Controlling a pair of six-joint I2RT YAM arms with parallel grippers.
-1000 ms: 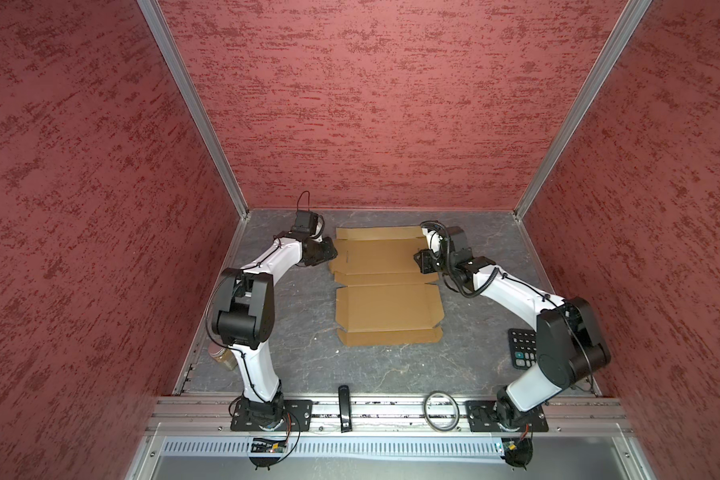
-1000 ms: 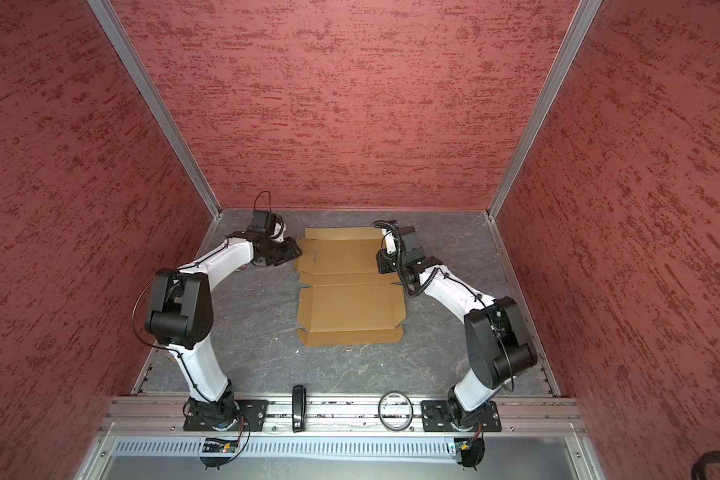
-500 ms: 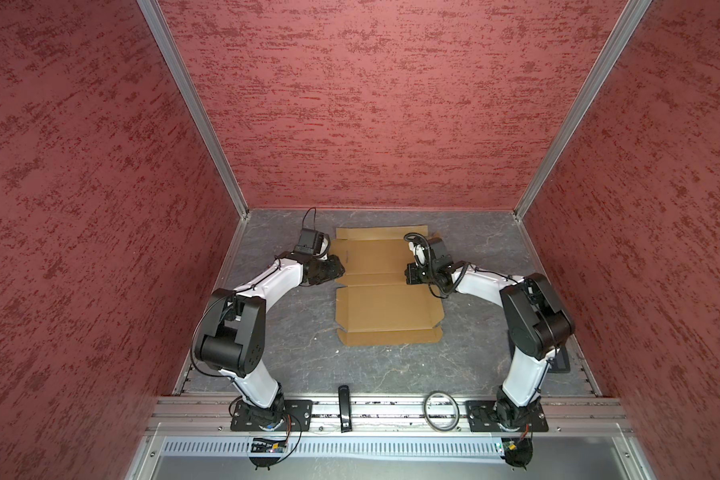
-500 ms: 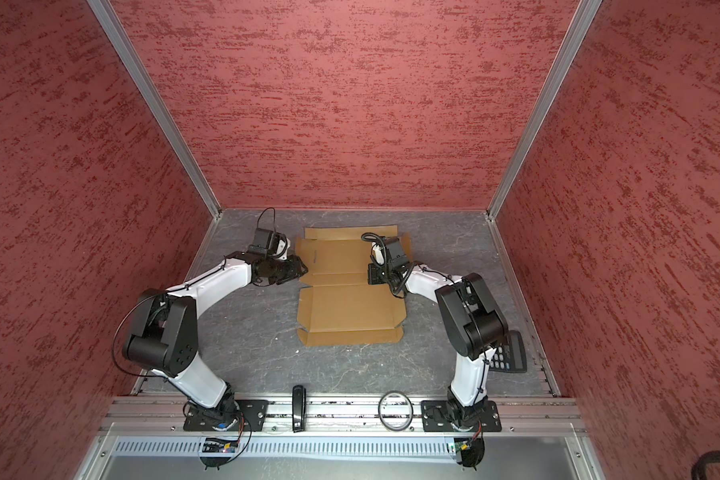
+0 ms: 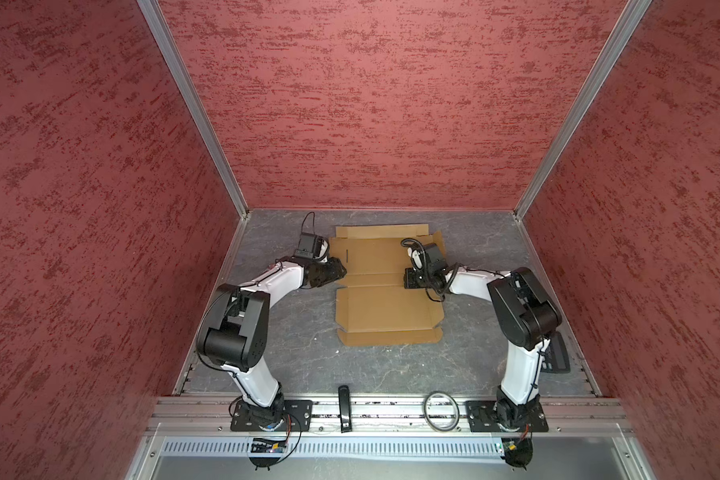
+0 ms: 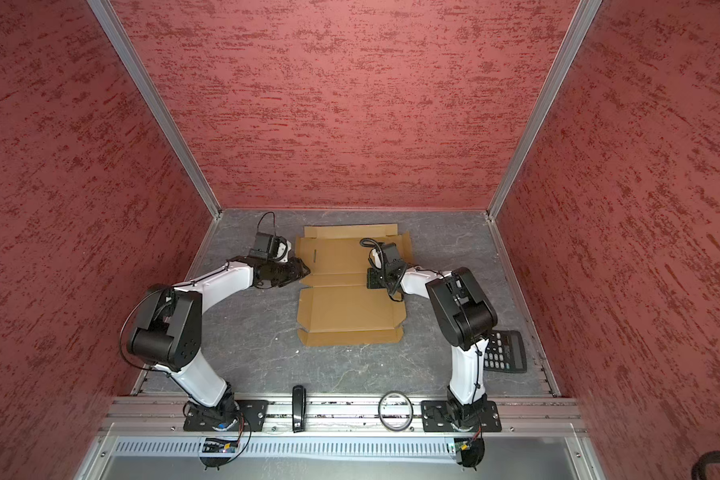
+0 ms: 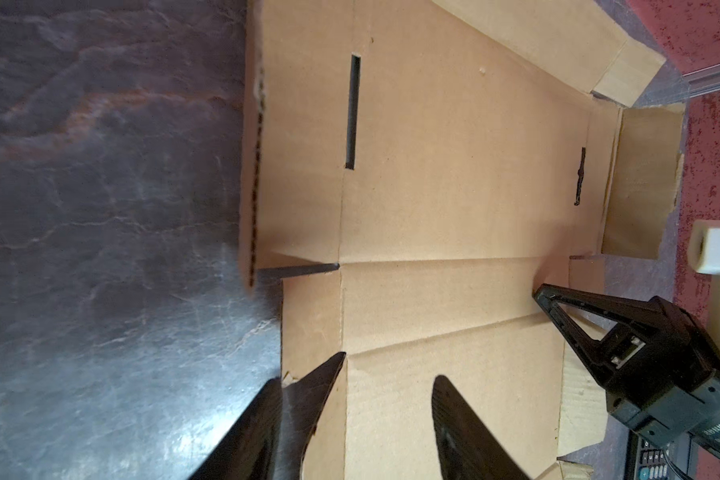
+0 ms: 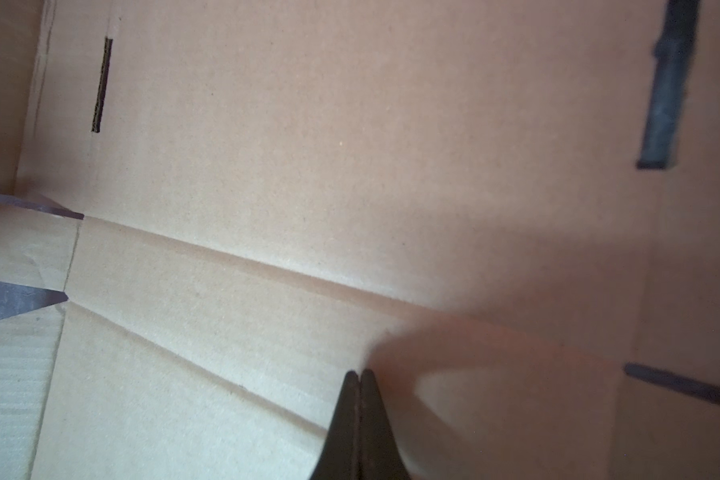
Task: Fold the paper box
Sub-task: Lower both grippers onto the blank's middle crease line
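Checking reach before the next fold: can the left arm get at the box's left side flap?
Probably yes. The left gripper stands open at the left flap of the box, nothing between them; the shut right gripper is on its far side.

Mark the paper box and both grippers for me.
paper box [image 5: 385, 309]: a top view, middle of the near panel.
left gripper [image 7: 391, 368]: left wrist view, midway between its open fingertips.
right gripper [image 8: 358, 376]: right wrist view, where its shut fingertips meet.
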